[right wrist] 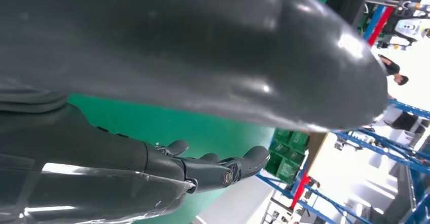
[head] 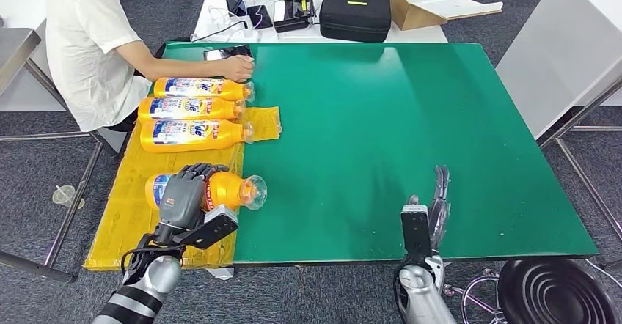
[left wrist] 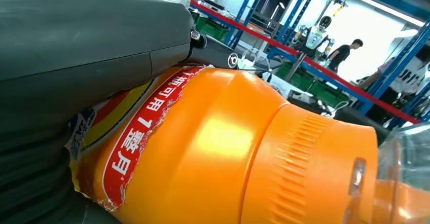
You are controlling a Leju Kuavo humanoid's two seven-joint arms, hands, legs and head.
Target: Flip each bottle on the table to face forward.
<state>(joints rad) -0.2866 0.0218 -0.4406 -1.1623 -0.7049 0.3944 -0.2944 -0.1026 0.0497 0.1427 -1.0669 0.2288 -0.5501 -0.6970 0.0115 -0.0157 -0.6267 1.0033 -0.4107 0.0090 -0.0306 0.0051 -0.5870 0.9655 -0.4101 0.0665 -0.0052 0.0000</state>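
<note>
Spanning the scene: green table, yellow mat along its left edge. Seated person's hand at the far-left corner. Three orange bottles lying side by side on the mat. Nearest bottle gripped by left hand. Right hand over the table's near edge, fingers extended, apart, holding nothing.

Right robot hand, fingers extended and empty, above green table.
</note>
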